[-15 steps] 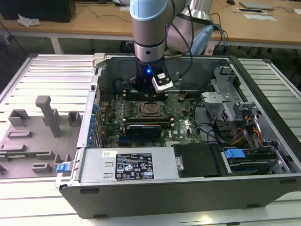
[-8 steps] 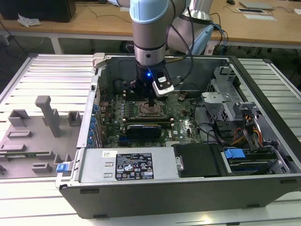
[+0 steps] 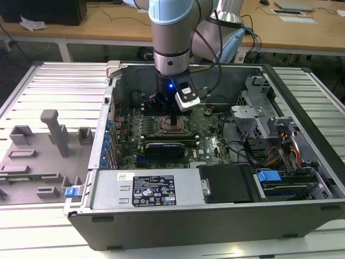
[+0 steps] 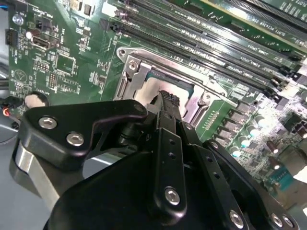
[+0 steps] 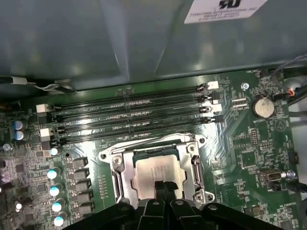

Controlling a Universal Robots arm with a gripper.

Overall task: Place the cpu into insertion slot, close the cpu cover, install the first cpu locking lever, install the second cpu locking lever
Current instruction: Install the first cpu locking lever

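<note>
I have the gripper [image 5: 164,186] down inside the open case [image 3: 302,135], fingertips pressed together — narrow, nothing between them — right over the cpu [image 5: 158,168]. The cpu's matte, silvery-beige square top sits flat in the slot [image 5: 125,178], framed by the thin stamped-metal cover [image 5: 196,143] lying down around it. Green board [image 5: 240,153] all round; long black memory slots [image 5: 129,115] run beside the socket — glossy, ribbed.

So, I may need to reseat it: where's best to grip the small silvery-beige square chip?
Probably its two opposite edges, from straight above: the small silvery-beige square chip lies flat, and the thin silvery metal frame rings it, blocking sideways approaches.
</note>
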